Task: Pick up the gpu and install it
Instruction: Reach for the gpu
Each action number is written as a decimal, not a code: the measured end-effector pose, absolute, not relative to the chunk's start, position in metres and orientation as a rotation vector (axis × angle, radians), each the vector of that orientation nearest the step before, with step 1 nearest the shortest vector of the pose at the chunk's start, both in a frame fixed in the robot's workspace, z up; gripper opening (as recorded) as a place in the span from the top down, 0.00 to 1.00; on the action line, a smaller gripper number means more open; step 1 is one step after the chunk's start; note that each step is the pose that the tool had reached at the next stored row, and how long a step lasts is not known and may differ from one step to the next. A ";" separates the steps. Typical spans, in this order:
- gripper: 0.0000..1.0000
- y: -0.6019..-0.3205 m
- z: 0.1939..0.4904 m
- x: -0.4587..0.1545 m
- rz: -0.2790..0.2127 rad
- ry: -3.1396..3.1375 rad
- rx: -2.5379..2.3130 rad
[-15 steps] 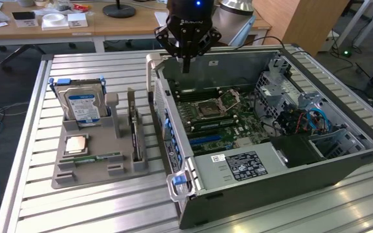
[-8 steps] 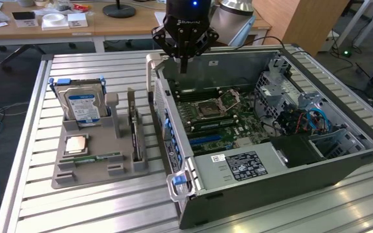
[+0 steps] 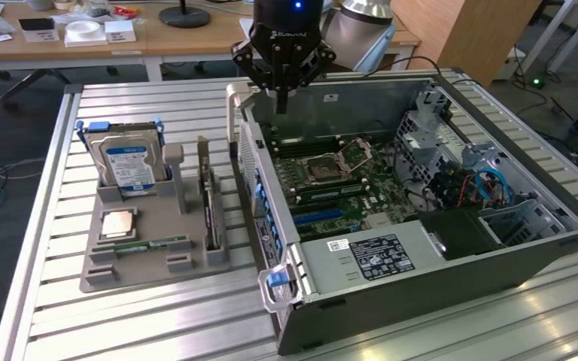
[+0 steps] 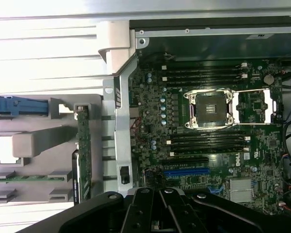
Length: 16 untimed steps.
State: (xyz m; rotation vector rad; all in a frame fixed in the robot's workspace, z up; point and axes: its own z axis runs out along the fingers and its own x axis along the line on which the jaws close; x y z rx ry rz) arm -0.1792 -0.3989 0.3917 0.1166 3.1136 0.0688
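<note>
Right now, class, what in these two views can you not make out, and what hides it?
gpu: exterior view, edge-on in the grey holder; its flat faces are hidden.
power supply label: exterior view, print too small.
hard drive: exterior view, lower end hidden by its slot.

Gripper (image 3: 282, 96): matte black housing, pale lettering across front, too small to read. Blue light (image 3: 296, 6) glowing on black wrist section. Fingers (image 4: 146, 209): black jointed link bars, round pivot pins at joints, tapering to narrow tips, slight sheen on edges. Arm (image 3: 367, 22): silver-grey rounded tube segment with lighter cap.
</note>
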 end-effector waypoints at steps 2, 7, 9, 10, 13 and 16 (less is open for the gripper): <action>0.89 -0.399 0.392 -0.180 0.069 3.114 0.117; 0.89 -0.399 0.392 -0.182 0.069 3.114 0.117; 0.89 -0.399 0.392 -0.183 0.069 3.114 0.116; 0.89 -0.399 0.392 -0.184 0.069 3.114 0.117; 0.89 -0.399 0.392 -0.185 0.069 3.114 0.117; 0.89 -0.399 0.392 -0.186 0.069 3.114 0.117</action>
